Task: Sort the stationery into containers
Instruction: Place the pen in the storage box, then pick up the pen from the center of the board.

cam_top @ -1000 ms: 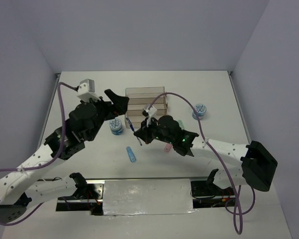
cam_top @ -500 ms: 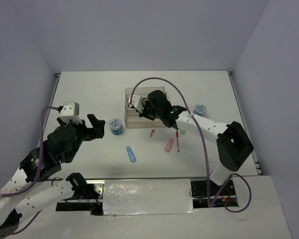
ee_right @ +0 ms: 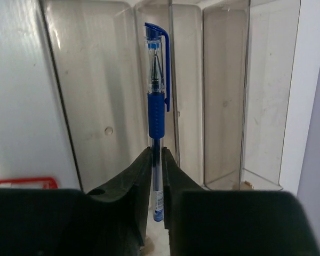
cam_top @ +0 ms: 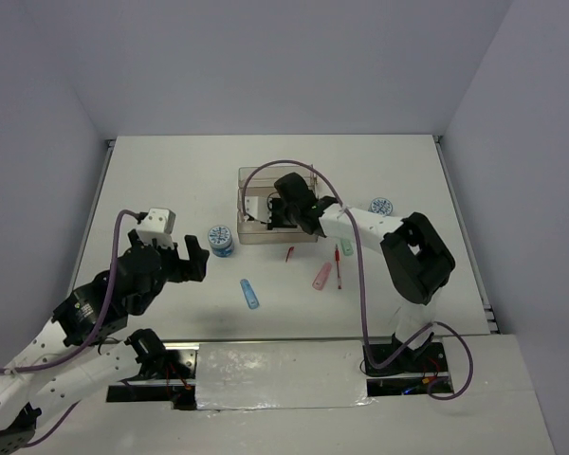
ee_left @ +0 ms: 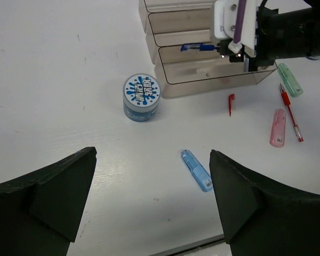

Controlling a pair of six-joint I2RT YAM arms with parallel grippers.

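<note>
The containers (cam_top: 277, 175) (ee_left: 213, 80) (ee_right: 85, 80) are clear trays stepped together at the table's middle. My right gripper (cam_top: 270, 210) (ee_right: 156, 154) hangs over them, shut on a blue pen (ee_right: 157, 106) (ee_left: 197, 47) that lies along a tray. My left gripper (cam_top: 192, 261) (ee_left: 152, 153) is open and empty above the table, near the blue stick (cam_top: 250, 294) (ee_left: 196, 169). One patterned tub (cam_top: 221, 239) (ee_left: 141, 96) stands left of the trays, another tub (cam_top: 380, 207) to their right.
In front of the trays lie a red pen (cam_top: 339, 270) (ee_left: 291, 112), a pink stick (cam_top: 321, 276) (ee_left: 277, 128), a green stick (cam_top: 346, 247) (ee_left: 289, 79) and a small red cap (cam_top: 289, 253) (ee_left: 231, 103). The right arm's purple cable (cam_top: 266, 166) arches over the trays.
My right gripper carried the blue pen from in front of the trays to over them. My left arm drew back from the trays toward the near left, still open.
</note>
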